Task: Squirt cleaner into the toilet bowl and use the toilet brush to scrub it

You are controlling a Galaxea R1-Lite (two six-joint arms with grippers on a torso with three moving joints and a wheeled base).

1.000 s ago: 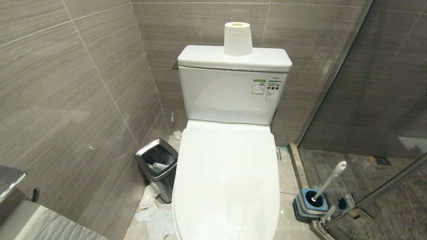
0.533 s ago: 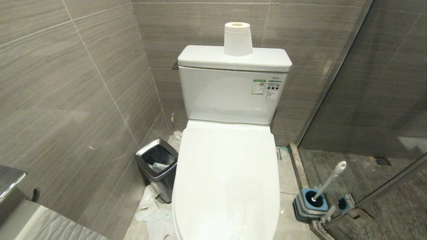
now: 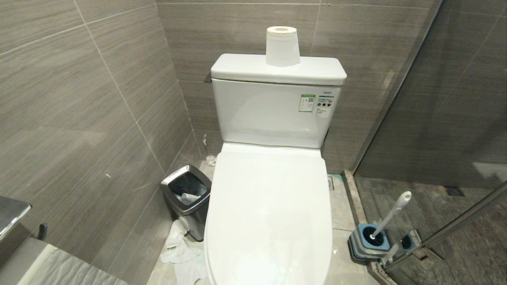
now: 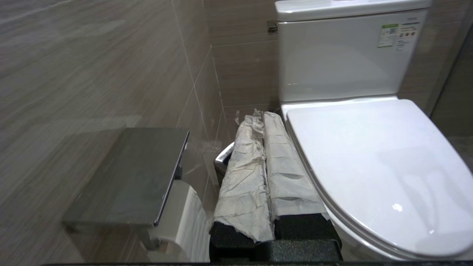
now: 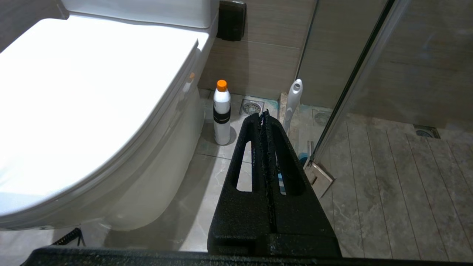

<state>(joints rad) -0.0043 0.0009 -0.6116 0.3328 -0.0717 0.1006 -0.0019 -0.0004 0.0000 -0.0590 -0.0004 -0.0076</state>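
1. Grey tiled wall (image 3: pixel 79 99) fills the left side; a metal shelf (image 4: pixel 129 177) is fixed to it, with a paper roll (image 4: pixel 188 221) hanging under it
2. Left pincer (image 4: pixel 263 122): fingers pressed together, nothing between them; both fingers (image 4: pixel 244 177) are wrapped in white paper. It sits low beside the left edge of the toilet, pointing toward the back wall, not touching the lid
3. Small bin (image 3: pixel 186 198) with a chrome rim stands on the floor at the left of the toilet, white paper inside; loose tissue (image 3: pixel 180 249) lies on the floor in front of it
4. Toilet bowl (image 3: pixel 269 213): centre of the head view, white lid down, basin not visible. Tank (image 3: pixel 273 114) behind it carries a label; a paper roll (image 3: pixel 282 45) stands upright on the tank lid
5. White bottle (image 5: pixel 221 114) with an orange cap stands upright on the floor just beside the right side of the toilet base, near a floor drain (image 5: pixel 251 108)
6. Right pincer (image 5: pixel 264 118): black fingers shut flat against each other, empty, held above the floor to the right of the toilet, apart from bottle and brush
7. Toilet brush (image 3: pixel 390 215): head down in its blue-and-grey holder (image 3: pixel 366 239) on the floor right of the toilet, white handle leaning toward the glass shower door (image 3: pixel 455 118)
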